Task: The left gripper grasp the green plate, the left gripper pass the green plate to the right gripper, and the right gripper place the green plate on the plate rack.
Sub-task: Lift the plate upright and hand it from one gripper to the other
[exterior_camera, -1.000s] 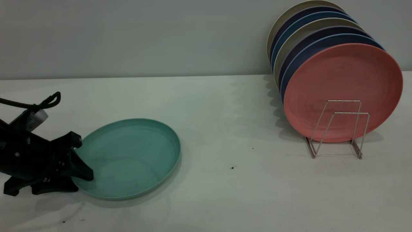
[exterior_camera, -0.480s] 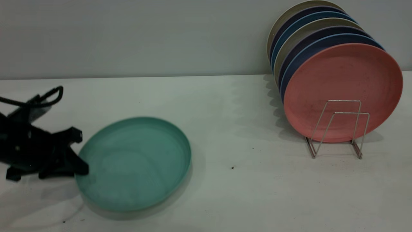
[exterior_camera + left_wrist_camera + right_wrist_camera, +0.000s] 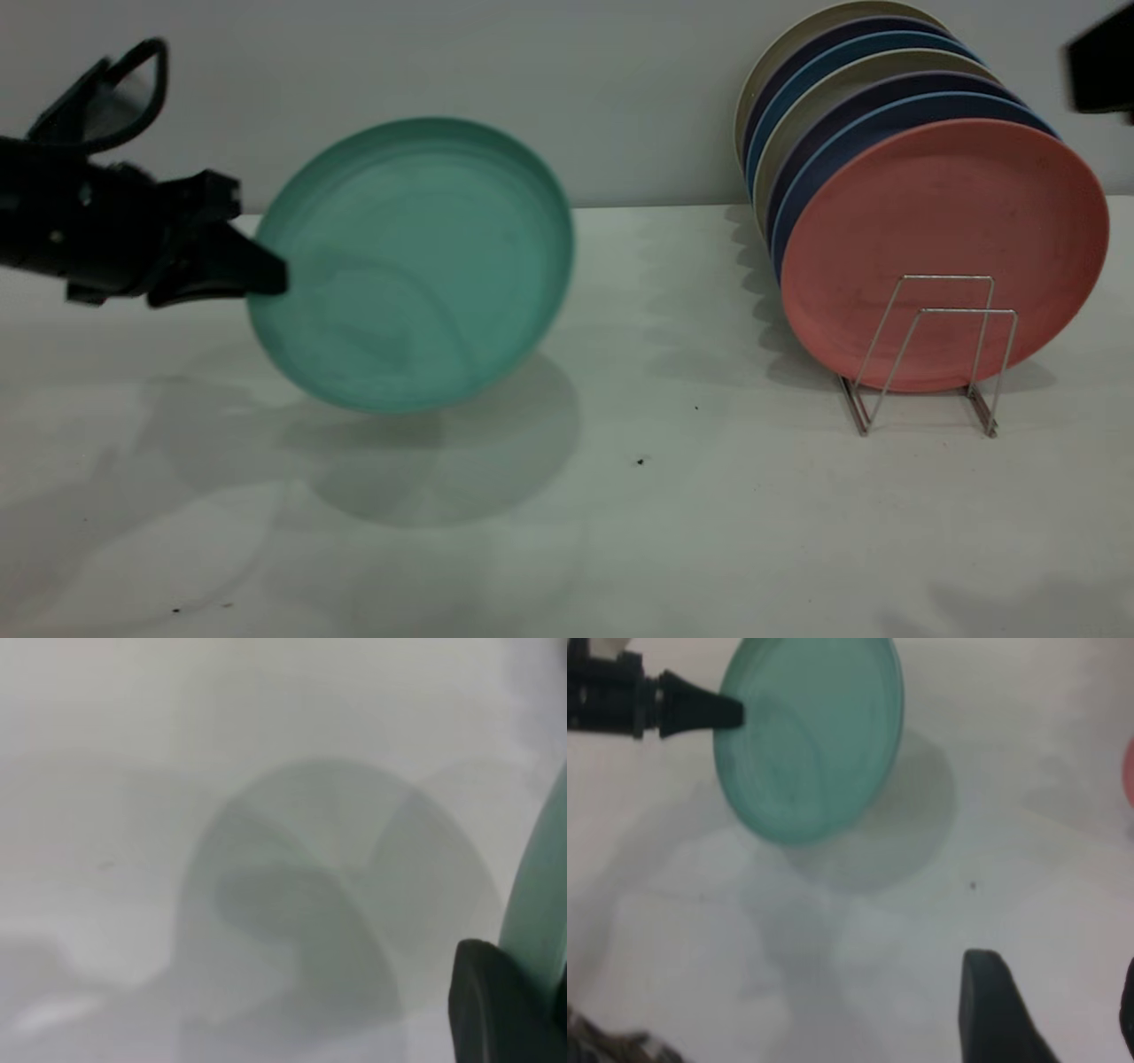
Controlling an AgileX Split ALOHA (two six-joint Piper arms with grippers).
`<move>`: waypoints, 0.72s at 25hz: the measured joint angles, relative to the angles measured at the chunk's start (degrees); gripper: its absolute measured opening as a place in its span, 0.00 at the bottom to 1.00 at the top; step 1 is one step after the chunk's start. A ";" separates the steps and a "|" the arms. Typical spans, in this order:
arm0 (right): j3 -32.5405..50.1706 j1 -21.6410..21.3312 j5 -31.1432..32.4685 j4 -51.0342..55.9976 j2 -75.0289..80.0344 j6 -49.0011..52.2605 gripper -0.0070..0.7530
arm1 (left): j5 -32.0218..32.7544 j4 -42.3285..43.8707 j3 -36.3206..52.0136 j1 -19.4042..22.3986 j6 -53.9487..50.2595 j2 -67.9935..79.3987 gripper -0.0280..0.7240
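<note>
**Teal-green plate held in the air by the left gripper**

Black wedge-shaped fingers of the left gripper (image 3: 252,270) are closed on the left edge of the green plate (image 3: 412,266), one finger across its face at the rim. The plate is off the table (image 3: 620,514), tilted steeply so its inner face and faint rings turn toward the exterior camera, and its grey shadow lies on the surface below it. The left arm reaches in from the left edge of the exterior view, with a looped black cable (image 3: 124,84) above it.

In the left wrist view only one dark fingertip (image 3: 496,1010) shows, pressed against the plate's green rim (image 3: 540,904), with the plate's shadow on the table beyond.

The right gripper appears in the exterior view only as a dark shape (image 3: 1103,62) at the upper right edge, above the rack. In the right wrist view two of its dark fingers (image 3: 1001,1014) show with a wide gap of bare table between them, so the jaws stand open and hold nothing. That view looks down on the green plate (image 3: 811,735) and the left gripper (image 3: 731,713), both well apart from it.

At the right of the table stands the silver wire plate rack (image 3: 986,416). A salmon-pink plate (image 3: 943,252) stands upright at the front, behind two empty wire loops, with dark blue, teal-blue and beige plates (image 3: 842,80) upright behind it.
</note>
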 joint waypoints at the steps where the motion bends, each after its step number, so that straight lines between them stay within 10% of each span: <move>1: -0.06 0.00 -0.63 3.13 2.49 -3.68 0.49 | 0.05 0.73 0.00 -0.91 0.00 -0.52 0.06; 18: -0.47 0.00 5.64 37.01 35.72 -41.23 0.49 | 0.05 1.77 -0.04 -14.34 -0.30 -2.60 0.06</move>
